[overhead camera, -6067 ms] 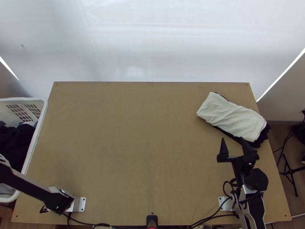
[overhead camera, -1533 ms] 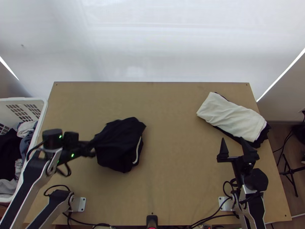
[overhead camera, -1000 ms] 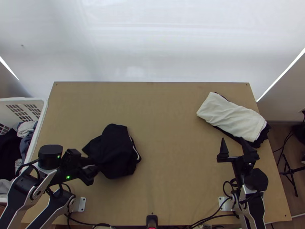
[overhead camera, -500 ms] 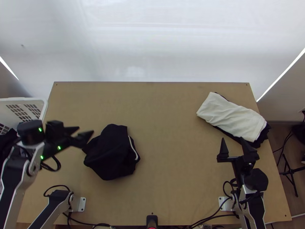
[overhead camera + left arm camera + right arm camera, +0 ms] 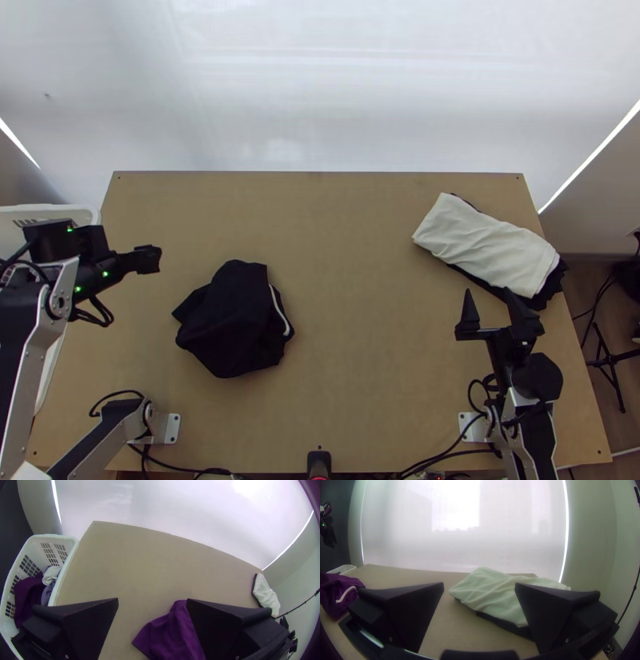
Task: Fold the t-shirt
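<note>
Nearest of all, my own fingers are standing wide apart on both sides: the left gripper (image 5: 152, 600) is holding nothing and waiting over the table's left side, and the right gripper (image 5: 479, 583) is gaping just as wide, also without cloth, near the table's right edge.

The dark t-shirt (image 5: 232, 320) is lying bunched on the left half of the table, well apart from my right fingers and just beside my left ones. Its near edge is bulging in a rounded heap, several layers thick by my reckoning, so I'm not counting on a clean pinch there. I'm expecting light, limp cloth that is giving under any push and sagging wherever it isn't held. It isn't fragile, but a shallow grip could be slipping off, or catching two layers as one.

Further up, the thin white trim (image 5: 279, 310) is curving along its right side; I'm favouring that as a line to follow, though I can't tell whether it's marking a seam or a hem. Opposite it, a loose corner (image 5: 186, 306) is poking out towards my left fingers, and I'm judging it the easiest first hold. From there, lifting and shaking should be opening the heap before any folding.
</note>
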### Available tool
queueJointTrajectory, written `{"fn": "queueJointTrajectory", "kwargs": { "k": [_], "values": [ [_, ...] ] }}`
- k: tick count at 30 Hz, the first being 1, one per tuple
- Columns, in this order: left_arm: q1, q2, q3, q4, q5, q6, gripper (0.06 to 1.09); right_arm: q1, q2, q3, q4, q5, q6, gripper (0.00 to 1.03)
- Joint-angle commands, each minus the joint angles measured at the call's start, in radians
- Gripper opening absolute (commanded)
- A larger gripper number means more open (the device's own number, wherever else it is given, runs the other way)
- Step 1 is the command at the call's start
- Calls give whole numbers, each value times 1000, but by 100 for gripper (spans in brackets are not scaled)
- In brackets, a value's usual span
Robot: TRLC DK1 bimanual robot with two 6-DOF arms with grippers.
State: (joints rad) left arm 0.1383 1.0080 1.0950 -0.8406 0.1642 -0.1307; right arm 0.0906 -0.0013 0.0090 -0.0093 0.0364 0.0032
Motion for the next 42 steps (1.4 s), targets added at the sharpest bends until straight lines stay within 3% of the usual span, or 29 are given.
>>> {"fn": "queueJointTrajectory", "kwargs": {
  "k": [1, 16, 19, 25, 31, 34, 37, 42],
  "values": [
    [15, 57, 28, -68, -69, -40, 105, 0, 0, 0, 0, 0, 0, 99],
    [0, 153, 3, -68, -100, -23, 105, 31, -2, 2, 3, 0, 46, 99],
    [1, 158, -3, -58, -100, -23, 105, 41, 38, 60, -75, -10, 29, 99],
    [0, 161, -37, -32, -98, -23, 105, 129, 578, 375, -116, -18, -19, 99],
    [-11, 184, -63, 29, -98, -44, 105, 247, 1101, 914, -448, -98, -20, 99],
    [-16, 196, -66, 48, -98, -49, 105, 359, 1284, 1163, -578, -105, -19, 99],
    [-16, 207, -66, 63, -98, -49, 105, 474, 1433, 1393, -730, -107, -123, 99],
    [-16, 208, -84, 86, -100, -44, 105, 620, 1640, 1625, -834, -113, -95, 99]
  ]
}}
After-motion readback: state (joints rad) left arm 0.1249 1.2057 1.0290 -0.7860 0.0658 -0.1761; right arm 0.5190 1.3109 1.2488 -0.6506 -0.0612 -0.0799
